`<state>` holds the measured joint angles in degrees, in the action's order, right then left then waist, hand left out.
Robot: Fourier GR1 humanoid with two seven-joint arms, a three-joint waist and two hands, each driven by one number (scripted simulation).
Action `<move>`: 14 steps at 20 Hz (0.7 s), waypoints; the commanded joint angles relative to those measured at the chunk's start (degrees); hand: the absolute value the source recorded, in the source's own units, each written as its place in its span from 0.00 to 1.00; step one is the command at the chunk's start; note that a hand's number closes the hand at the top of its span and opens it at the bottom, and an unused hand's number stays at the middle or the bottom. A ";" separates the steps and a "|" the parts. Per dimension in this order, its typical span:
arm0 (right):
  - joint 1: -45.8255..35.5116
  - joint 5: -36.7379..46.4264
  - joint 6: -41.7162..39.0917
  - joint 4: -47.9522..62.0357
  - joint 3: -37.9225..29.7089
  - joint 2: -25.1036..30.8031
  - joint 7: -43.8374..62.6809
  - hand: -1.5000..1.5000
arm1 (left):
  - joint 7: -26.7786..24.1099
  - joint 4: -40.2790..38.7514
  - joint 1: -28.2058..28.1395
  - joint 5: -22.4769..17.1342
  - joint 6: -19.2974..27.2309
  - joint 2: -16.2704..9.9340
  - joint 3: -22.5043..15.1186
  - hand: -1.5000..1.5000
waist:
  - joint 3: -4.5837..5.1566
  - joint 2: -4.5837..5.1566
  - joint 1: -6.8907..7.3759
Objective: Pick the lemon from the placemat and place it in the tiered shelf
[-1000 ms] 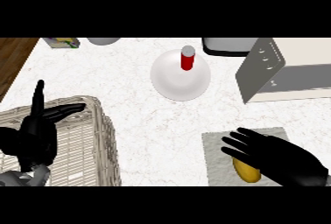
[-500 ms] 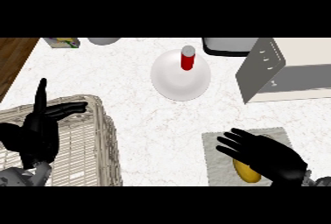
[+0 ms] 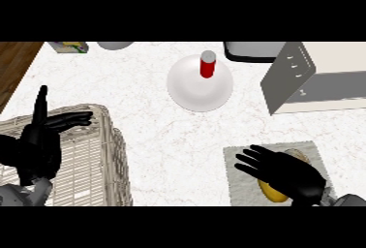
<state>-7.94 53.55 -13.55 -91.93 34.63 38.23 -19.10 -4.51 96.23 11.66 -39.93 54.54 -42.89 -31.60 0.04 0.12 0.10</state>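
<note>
No brand, label or writing can be read on anything here; the small packet [image 3: 69, 47] at the far left edge shows only yellow and green patches, too small to make out.

The lemon [image 3: 274, 193] is a dull yellow oval with a darker, brownish shade along its rim. It lies on the grey placemat [image 3: 239, 180] at the near right of the white marbled surface [image 3: 178, 140], and most of it is hidden under the right robot hand [image 3: 286, 173]. That robot hand hangs over the lemon with its fingers spread and only slightly bent, pointing to the left and away from the robot; they are not closed round the fruit, so it is released. Whether the palm touches the lemon cannot be told.

The left robot hand [image 3: 39, 145] rests at the left edge, released, fingers straight, one pointing up and the others to the right, above the woven wicker shelf [image 3: 100, 160] that fills the near left corner.

Farther back, near the middle, a white plate [image 3: 187, 92] carries an upright red bottle with a grey cap [image 3: 207, 65]. To its right stands a grey cabinet [image 3: 289, 80] with small handles on its front and a cream top. Just beside its far left corner sits a dark tray [image 3: 250, 51], cut off by the edge. A grey bowl [image 3: 114, 45] shows at the far edge, just right of the packet. A strip of brown wood [image 3: 14, 68] runs along the far left.
</note>
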 commanded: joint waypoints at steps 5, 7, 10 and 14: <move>-2.62 6.02 -0.49 8.39 2.62 -3.35 -0.64 1.00 | -2.81 -1.33 0.48 0.17 -11.06 -0.15 -0.42 0.50 | 0.00 0.09 0.14; -0.15 7.82 5.38 7.91 3.37 -3.40 -3.49 1.00 | -2.14 -0.99 0.68 0.98 -9.17 0.10 -1.59 0.50 | -0.05 -0.02 -0.21; -3.60 8.51 8.14 11.20 2.02 -4.71 -6.54 1.00 | -3.11 -1.41 -0.17 -1.04 -12.25 -0.55 0.44 0.50 | -0.03 0.09 0.39; -1.26 9.81 11.71 7.45 2.27 -4.81 -7.57 1.00 | -1.95 -2.92 2.77 -0.61 -11.17 -0.34 -0.24 0.50 | -0.02 0.01 -0.70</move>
<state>-10.47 61.72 -6.52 -84.54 36.42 34.36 -24.72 -4.97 95.70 12.79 -40.39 54.27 -42.89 -32.54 0.24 -0.01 -0.04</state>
